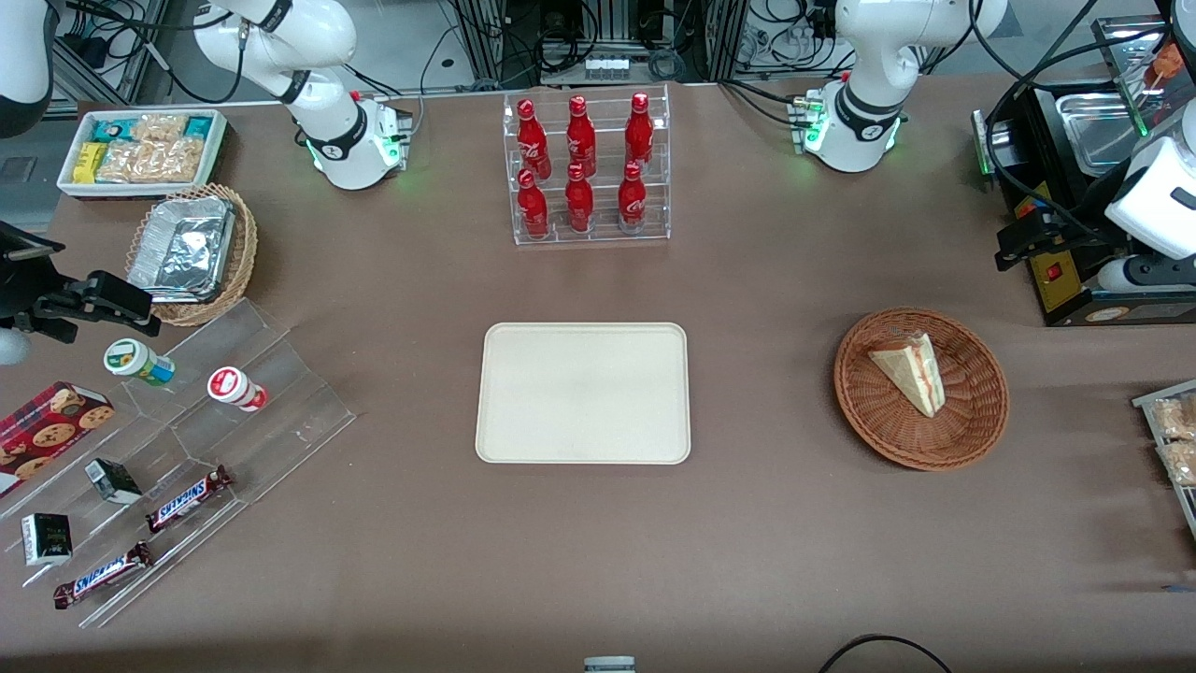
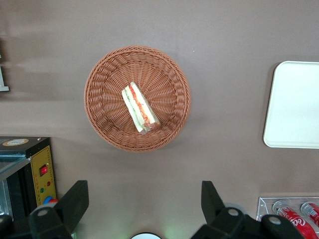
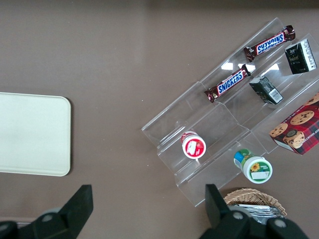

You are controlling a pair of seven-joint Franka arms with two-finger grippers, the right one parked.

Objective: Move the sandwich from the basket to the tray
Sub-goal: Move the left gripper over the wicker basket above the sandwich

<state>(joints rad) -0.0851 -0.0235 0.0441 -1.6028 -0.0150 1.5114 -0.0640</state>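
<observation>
The sandwich (image 1: 911,372), a pale bread wedge with red and green filling along its edge, lies in the round reddish-brown basket (image 1: 972,430). Both also show in the left wrist view, the sandwich (image 2: 140,108) lying near the middle of the basket (image 2: 104,79). The cream tray (image 1: 584,393) lies flat mid-table with nothing on it, beside the basket toward the parked arm's end; it also shows in the left wrist view (image 2: 294,104). My left gripper (image 1: 1017,243) hangs high above the table, farther from the front camera than the basket. It (image 2: 144,199) is open wide and holds nothing.
A black appliance (image 1: 1065,280) stands beside my gripper toward the working arm's end. A clear rack of red bottles (image 1: 589,168) stands farther from the front camera than the tray. Snack packets (image 1: 1173,439) lie at the table edge. A clear stepped display (image 1: 187,421) holds snacks.
</observation>
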